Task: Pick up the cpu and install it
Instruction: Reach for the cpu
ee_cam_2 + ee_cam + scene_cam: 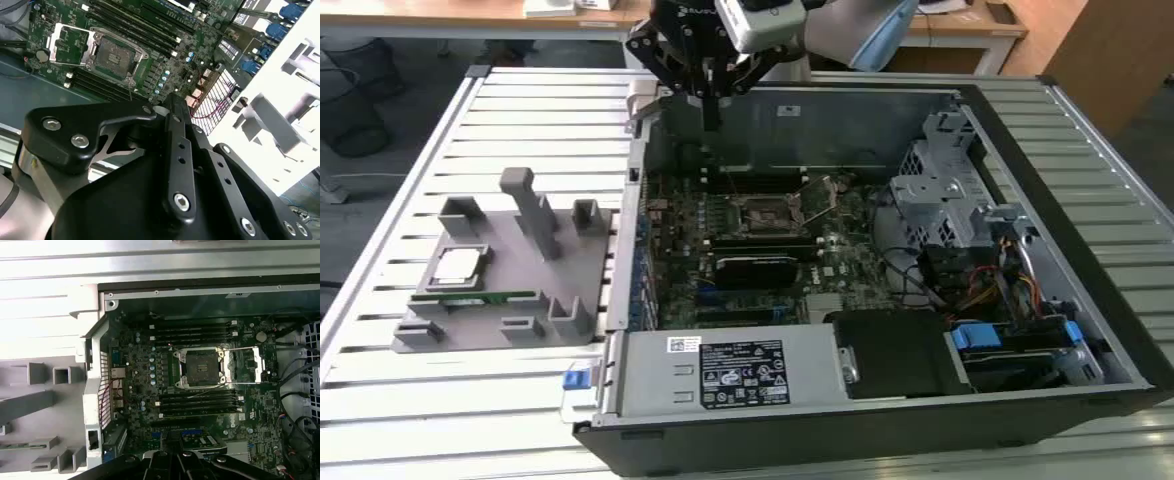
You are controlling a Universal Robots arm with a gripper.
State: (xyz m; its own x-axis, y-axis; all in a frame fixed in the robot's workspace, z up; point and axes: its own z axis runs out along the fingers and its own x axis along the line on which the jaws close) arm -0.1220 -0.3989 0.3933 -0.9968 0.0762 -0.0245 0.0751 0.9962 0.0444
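A pale, slatted metal bench point(520, 110) fills the workshop floor, with wooden desks point(961, 25) behind its far edge. A large black and grey open computer case point(854, 120) lies across the bench's middle and towards the edge at the exterior view's right. Its green motherboard point(847, 250) faces up. The black three-link tool point(711, 118) hangs over the case's far wall, near the bench's far edge. Its fingers look drawn together with nothing between them. The small flat square cpu point(458, 265), silvery-grey on top with a pale rim, rests in a grey moulded plastic fixture point(480, 325) near the bench's edge at the exterior view's left. It is well apart from the tool and outside the case. Just beside it in the same fixture lies a long thin green memory stick point(474, 297). In the first wrist view the black square metal-framed socket point(201, 369) sits mid-board between the memory slots. Its hinged frame looks swung open and its seat bare. By my reading the pick-up step is in hand but not yet begun, and nothing is installed. Picking up the cpu would call for crossing from the case to the fixture and spreading the fingers. They would need to close squarely on the chip's edges without touching the memory stick.
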